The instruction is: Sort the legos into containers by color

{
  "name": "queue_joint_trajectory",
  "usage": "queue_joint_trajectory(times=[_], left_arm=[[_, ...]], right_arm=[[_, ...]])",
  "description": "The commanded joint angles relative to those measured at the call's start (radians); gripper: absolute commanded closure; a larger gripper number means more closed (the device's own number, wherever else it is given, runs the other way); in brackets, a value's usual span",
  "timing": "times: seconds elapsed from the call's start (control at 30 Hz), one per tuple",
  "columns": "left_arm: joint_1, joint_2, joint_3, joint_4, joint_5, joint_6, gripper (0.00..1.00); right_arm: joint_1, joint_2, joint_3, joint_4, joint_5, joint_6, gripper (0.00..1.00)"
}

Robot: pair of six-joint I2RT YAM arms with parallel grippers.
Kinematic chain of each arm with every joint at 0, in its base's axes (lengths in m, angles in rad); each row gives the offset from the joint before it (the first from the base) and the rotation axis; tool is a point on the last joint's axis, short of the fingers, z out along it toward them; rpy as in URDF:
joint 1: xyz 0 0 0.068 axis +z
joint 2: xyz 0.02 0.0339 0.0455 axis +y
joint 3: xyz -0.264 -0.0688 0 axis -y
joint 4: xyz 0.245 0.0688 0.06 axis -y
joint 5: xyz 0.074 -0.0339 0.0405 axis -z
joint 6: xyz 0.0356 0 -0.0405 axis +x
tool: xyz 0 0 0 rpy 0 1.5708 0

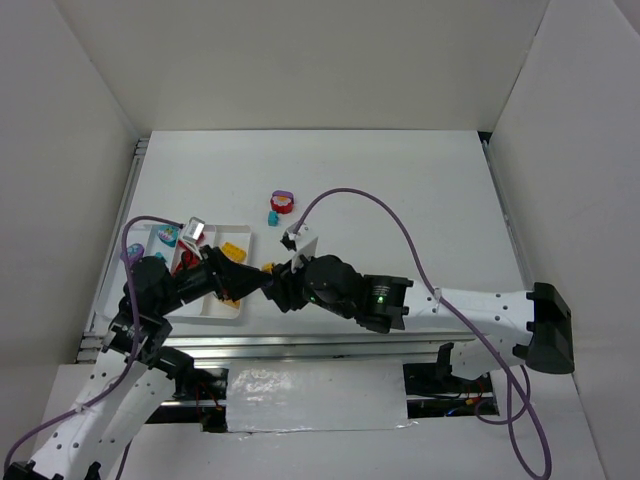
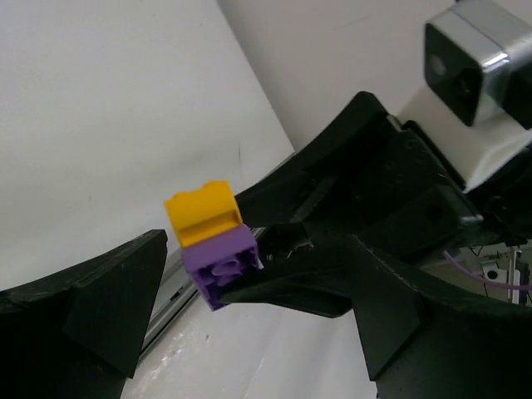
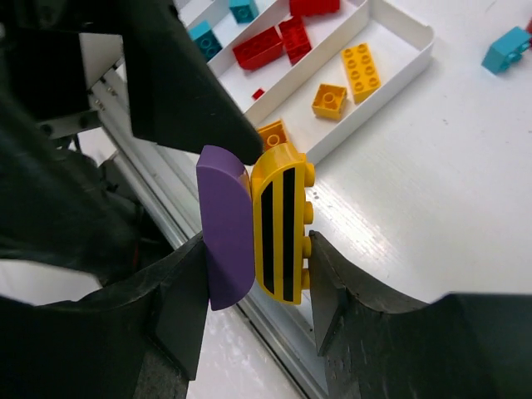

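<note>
My right gripper is shut on two joined legos held above the table's near edge: a rounded purple brick and a yellow brick with black stripes. The left wrist view shows the same pair, yellow over purple. My left gripper is open, its fingers wide on either side of the pair without touching it. In the top view both grippers meet beside the white tray of containers. Its compartments hold red bricks, yellow bricks and teal bricks.
An orange brick lies just inside the tray's wall. A teal brick and a red-and-purple piece lie on the table behind the tray. A metal rail runs along the near edge under the grippers.
</note>
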Motion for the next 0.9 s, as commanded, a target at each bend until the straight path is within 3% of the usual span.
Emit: queue_joint_trajectory(times=[0.0,0.2,0.23,0.4,0.43,0.63,0.7,0.77,0.83,0.87], left_arm=[[-0.005,-0.024,0.001,0.105,0.070,-0.030,0.00],[-0.005,0.029,-0.033,0.160,0.089,-0.022,0.09],[-0.007,0.046,-0.027,0.178,0.095,-0.018,0.17],[-0.009,0.137,0.022,0.148,0.081,0.074,0.33],[-0.009,0.151,0.025,0.148,0.083,0.082,0.44],[-0.015,0.238,0.013,0.280,0.109,0.079,0.76],[-0.015,0.260,0.027,0.258,0.083,0.094,0.99],[-0.016,0.283,0.036,0.246,0.060,0.110,1.00],[-0.016,0.277,0.035,0.252,0.028,0.114,1.00],[-0.016,0.270,0.038,0.232,0.000,0.117,1.00]], right_arm=[[0.032,-0.017,0.045,0.049,0.150,0.020,1.00],[0.033,-0.033,0.005,0.137,0.252,0.017,1.00],[0.035,-0.017,0.020,0.138,0.256,0.014,1.00],[0.044,0.041,0.058,0.146,0.342,-0.001,1.00],[0.044,0.047,0.062,0.150,0.339,-0.008,1.00],[0.044,0.107,0.107,0.145,0.348,-0.032,1.00],[0.046,0.113,0.112,0.131,0.359,-0.026,0.97],[0.041,0.098,0.085,0.149,0.335,-0.018,0.57],[0.038,0.083,0.057,0.170,0.284,-0.012,0.08],[0.014,0.072,0.039,0.167,0.237,-0.014,0.00]])
